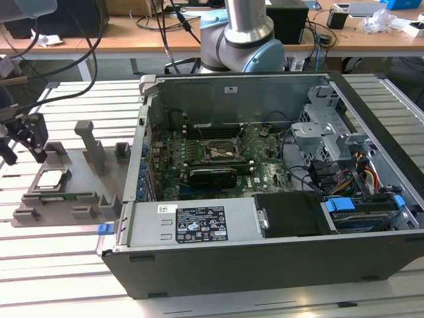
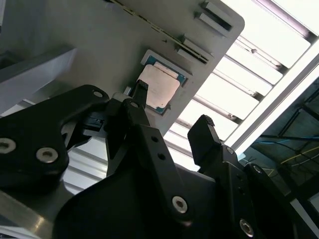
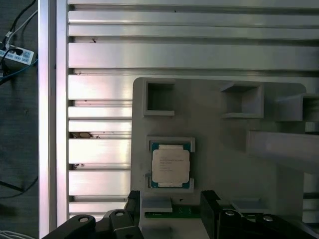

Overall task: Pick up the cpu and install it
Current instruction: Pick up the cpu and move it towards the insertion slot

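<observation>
Our claw [image 2: 172, 107] is partly open and holds nothing. It hangs above the grey holder block [image 1: 73, 165], which lies on the slatted metal tabletop [image 1: 53, 265] at the exterior view's left, just beside the open computer case [image 1: 265, 258]. The cpu [image 3: 170, 167] lies flat in a shallow square pocket of that block, shiny side up, and nothing touches it. In the first wrist view the chip looks to sit about midway between the two fingers [image 3: 210, 199], so we think the claw is lined up well. We judge that the step in hand is the pick-up. To do it well, we want one finger at each of two opposite sides of the chip, with the claw straight and not tilted. The pocket's low walls sit close to the chip, so the fingers have little room. A soft squeeze on the rim should do, since the chip is thin and could tip or slip. The dark socket [image 1: 222, 151] is inside the case, well apart from the claw.
</observation>
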Controlling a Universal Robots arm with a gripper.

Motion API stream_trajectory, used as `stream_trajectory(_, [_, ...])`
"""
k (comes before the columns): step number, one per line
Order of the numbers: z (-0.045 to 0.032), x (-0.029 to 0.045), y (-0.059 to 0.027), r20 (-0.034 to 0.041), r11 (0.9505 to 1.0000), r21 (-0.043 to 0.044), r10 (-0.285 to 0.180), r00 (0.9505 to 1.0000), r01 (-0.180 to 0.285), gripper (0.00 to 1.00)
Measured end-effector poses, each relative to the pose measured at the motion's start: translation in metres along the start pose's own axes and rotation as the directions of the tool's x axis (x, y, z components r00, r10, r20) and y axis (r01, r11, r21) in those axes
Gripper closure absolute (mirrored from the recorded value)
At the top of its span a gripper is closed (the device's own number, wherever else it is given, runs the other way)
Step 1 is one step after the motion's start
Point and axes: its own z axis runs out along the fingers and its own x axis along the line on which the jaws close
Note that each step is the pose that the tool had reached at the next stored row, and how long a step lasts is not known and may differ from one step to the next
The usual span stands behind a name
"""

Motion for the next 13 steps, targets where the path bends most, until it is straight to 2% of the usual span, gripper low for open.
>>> stream_trajectory(13, [0.0096,0.0003,0.0000,0.0001,1.0000,0.0000,0.000,1.0000,0.000,0.40])
